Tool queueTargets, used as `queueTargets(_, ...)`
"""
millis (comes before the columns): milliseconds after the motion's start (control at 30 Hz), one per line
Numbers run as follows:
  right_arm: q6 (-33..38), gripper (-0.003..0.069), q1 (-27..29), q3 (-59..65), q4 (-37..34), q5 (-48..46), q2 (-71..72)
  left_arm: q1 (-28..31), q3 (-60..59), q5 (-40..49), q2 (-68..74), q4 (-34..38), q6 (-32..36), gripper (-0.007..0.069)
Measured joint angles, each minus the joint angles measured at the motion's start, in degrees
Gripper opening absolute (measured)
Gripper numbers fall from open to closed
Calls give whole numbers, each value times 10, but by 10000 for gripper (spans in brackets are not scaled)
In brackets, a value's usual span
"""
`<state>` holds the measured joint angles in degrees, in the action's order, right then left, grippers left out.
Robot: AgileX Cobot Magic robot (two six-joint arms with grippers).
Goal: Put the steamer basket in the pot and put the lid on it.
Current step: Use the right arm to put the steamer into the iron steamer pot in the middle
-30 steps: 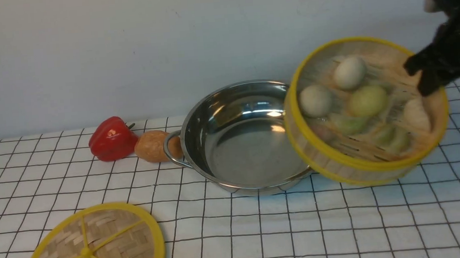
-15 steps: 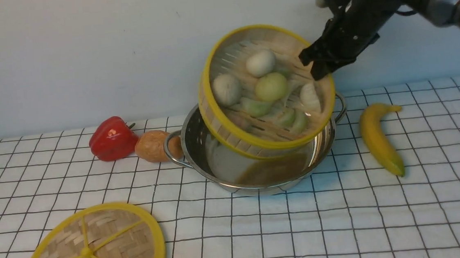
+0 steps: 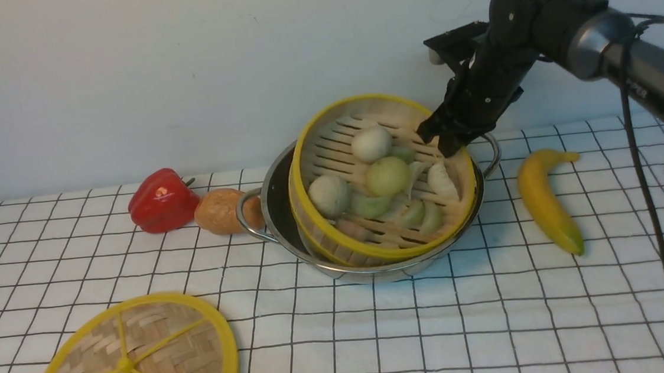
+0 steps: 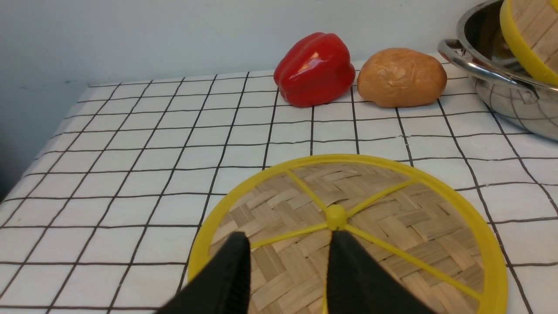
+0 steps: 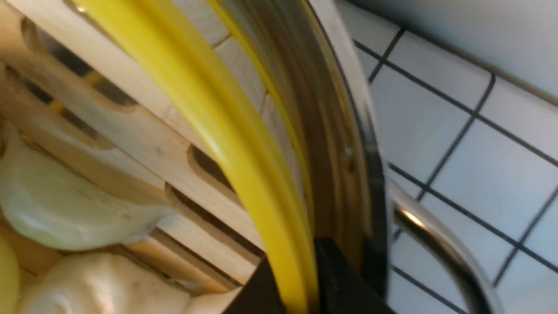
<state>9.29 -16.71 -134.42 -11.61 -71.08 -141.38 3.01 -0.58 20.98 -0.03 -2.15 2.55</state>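
One pot [image 3: 368, 274] stands at mid-desk [image 3: 497, 327]. It is polished steel, round and shallow, with a loop handle on each side. Inside it sits one basket [image 3: 297, 195]. The basket is not level: its far rim stands above the pot rim and its open side tips toward the front.

Basket construction: round bamboo wall, slatted floor, yellow bands at the edges. Contents: three round buns (one white, one pale green, one grey) and several crescent dumplings, white and green. The exact dumpling count cannot be read.

Right claw [image 3: 444, 142]: black, clamped on the basket's yellow rim at the far right side. The right wrist view shows the claw [image 5: 301, 288] with one finger inside the rim and one outside, next to the pot wall.

Left claw [image 4: 287, 270]: seen in the left wrist view only. Its fingers are apart, hold nothing, and point forward, short of the lid [image 4: 348, 226].

One lid [image 3: 132, 362] lies flat at the front left of the desk, well apart from the pot. It is a woven bamboo disc with a yellow ring, yellow spokes and a centre knob.

Loose items, one of each:
- Pepper [image 3: 161, 201], red and glossy, left of the pot.
- Potato [image 3: 221, 212], brown and matte, between the pepper and the pot handle.
- Banana [image 3: 546, 202], yellow, right of the pot.

Desk cover: white cloth with a black grid.
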Motion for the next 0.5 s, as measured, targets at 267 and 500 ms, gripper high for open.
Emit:
queueTargets(267, 26, 388, -4, 8, -24, 5, 5, 0, 0, 0, 0, 0, 0, 243)
queueTargets(500, -67, 492, -3, -85, 39, 15, 35, 0, 0, 0, 0, 0, 0, 243)
